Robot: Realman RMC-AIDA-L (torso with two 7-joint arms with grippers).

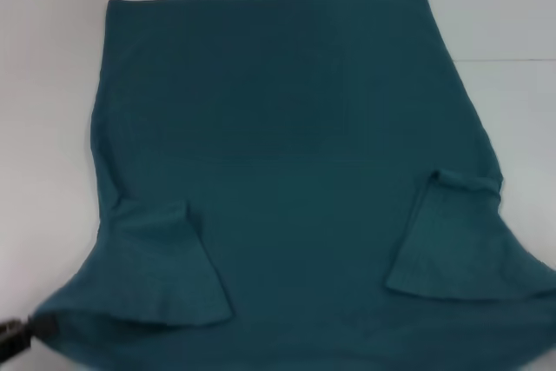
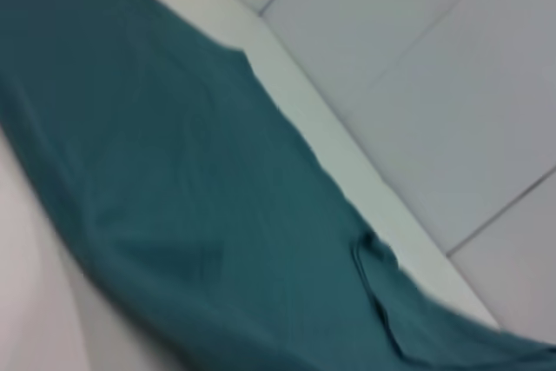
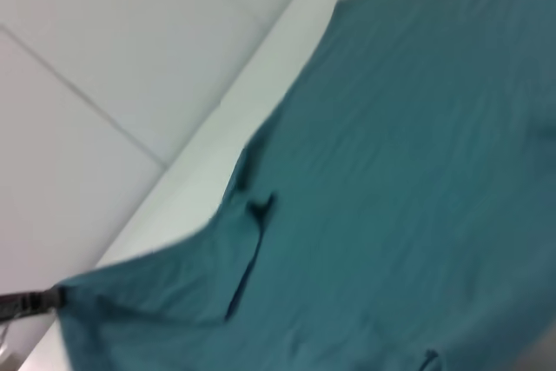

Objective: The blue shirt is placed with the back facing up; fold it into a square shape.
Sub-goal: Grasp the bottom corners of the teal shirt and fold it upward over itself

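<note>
The blue shirt [image 1: 295,171] lies spread on the white table [image 1: 43,128], plain side up, hem at the far edge and both short sleeves already folded inward onto the body, one on each side near me. My left tool [image 1: 22,334] sits at the near left corner of the cloth, right at the shoulder edge; only its dark tip shows in the head view, and it is pinching fabric. My right tool is out of sight in every view, so I say nothing of its grip. By my reckoning the step in hand is taking the near edge to fold it toward the hem. To do it well, I want both near corners held evenly, the lift low, and the sleeves [image 1: 165,267] kept flat underneath so they do not flop out. The right wrist view shows a small wrinkle by the sleeve seam [image 3: 252,206], worth smoothing as I carry across.
</note>
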